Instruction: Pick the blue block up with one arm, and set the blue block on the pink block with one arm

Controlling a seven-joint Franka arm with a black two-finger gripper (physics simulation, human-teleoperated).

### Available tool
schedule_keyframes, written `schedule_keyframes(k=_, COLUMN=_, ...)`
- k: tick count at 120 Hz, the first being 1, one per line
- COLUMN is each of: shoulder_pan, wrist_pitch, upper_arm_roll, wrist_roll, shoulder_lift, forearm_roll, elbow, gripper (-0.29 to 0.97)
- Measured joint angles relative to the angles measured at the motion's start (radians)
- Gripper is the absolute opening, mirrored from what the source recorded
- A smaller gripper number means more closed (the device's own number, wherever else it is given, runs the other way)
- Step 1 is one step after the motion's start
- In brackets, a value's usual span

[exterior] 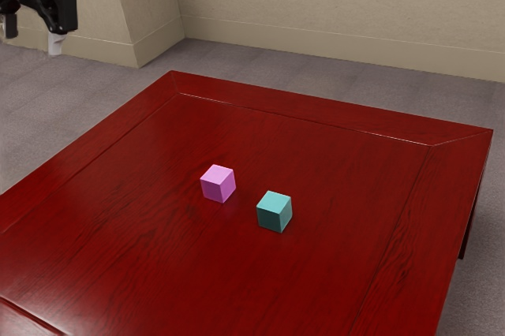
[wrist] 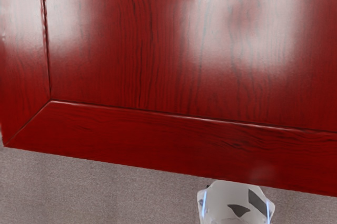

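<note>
A glossy dark red wooden table [exterior: 339, 162] with a raised border frame stands on a grey carpeted floor [exterior: 71, 99]. Two small cubes rest near its middle: a pink block [exterior: 218, 183] and, just beside it toward the exterior view's right, a blue block [exterior: 274, 211], not touching.

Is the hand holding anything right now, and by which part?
Nothing. The hand hangs clear of the blue block and pink block, which sit apart on the table.
</note>
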Motion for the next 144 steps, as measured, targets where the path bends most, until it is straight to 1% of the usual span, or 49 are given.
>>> schedule_keyframes(k=10, shoulder_pan=0.059, wrist_pitch=0.124, upper_arm_roll=-0.046, wrist_roll=0.01, shoulder_lift=0.017, forearm_roll=0.017, elbow=-0.01, gripper=0.68)
schedule_keyframes(k=17, shoulder_pan=0.093, wrist_pitch=0.193, upper_arm_roll=-0.059, wrist_roll=0.014, shoulder_lift=0.073, forearm_roll=0.019, elbow=-0.013, gripper=0.68)
schedule_keyframes(k=21, shoulder_pan=0.091, wrist_pitch=0.232, upper_arm_roll=-0.063, wrist_roll=0.017, shoulder_lift=0.11, forearm_roll=0.018, elbow=-0.014, gripper=0.68)
schedule_keyframes(k=26, shoulder_pan=0.061, wrist_pitch=0.277, upper_arm_roll=-0.068, wrist_roll=0.02, shoulder_lift=0.15, forearm_roll=0.011, elbow=-0.017, gripper=0.68)
schedule_keyframes(k=33, shoulder_pan=0.027, wrist_pitch=0.337, upper_arm_roll=-0.082, wrist_roll=0.023, shoulder_lift=0.218, forearm_roll=-0.016, elbow=-0.019, gripper=0.68)
schedule_keyframes(k=39, shoulder_pan=0.017, wrist_pitch=0.387, upper_arm_roll=-0.087, wrist_roll=0.026, shoulder_lift=0.276, forearm_roll=-0.036, elbow=-0.022, gripper=0.68)
schedule_keyframes(k=59, shoulder_pan=0.017, wrist_pitch=0.55, upper_arm_roll=-0.088, wrist_roll=0.031, shoulder_lift=0.422, forearm_roll=-0.126, elbow=-0.068, gripper=0.68)
schedule_keyframes(k=68, shoulder_pan=0.018, wrist_pitch=0.622, upper_arm_roll=-0.088, wrist_roll=0.031, shoulder_lift=0.465, forearm_roll=-0.172, elbow=-0.105, gripper=0.68)
schedule_keyframes(k=92, shoulder_pan=0.011, wrist_pitch=0.79, upper_arm_roll=-0.089, wrist_roll=0.006, shoulder_lift=0.501, forearm_roll=-0.29, elbow=-0.227, gripper=0.68)
schedule_keyframes(k=112, shoulder_pan=-0.021, wrist_pitch=0.91, upper_arm_roll=-0.089, wrist_roll=-0.033, shoulder_lift=0.508, forearm_roll=-0.391, elbow=-0.314, gripper=0.68)
schedule_keyframes(k=122, shoulder_pan=-0.041, wrist_pitch=0.954, upper_arm_roll=-0.089, wrist_roll=-0.053, shoulder_lift=0.514, forearm_roll=-0.418, elbow=-0.331, gripper=0.68)
schedule_keyframes(k=144, shoulder_pan=-0.109, wrist_pitch=1.034, upper_arm_roll=-0.086, wrist_roll=-0.092, shoulder_lift=0.523, forearm_roll=-0.454, elbow=-0.425, gripper=0.68)
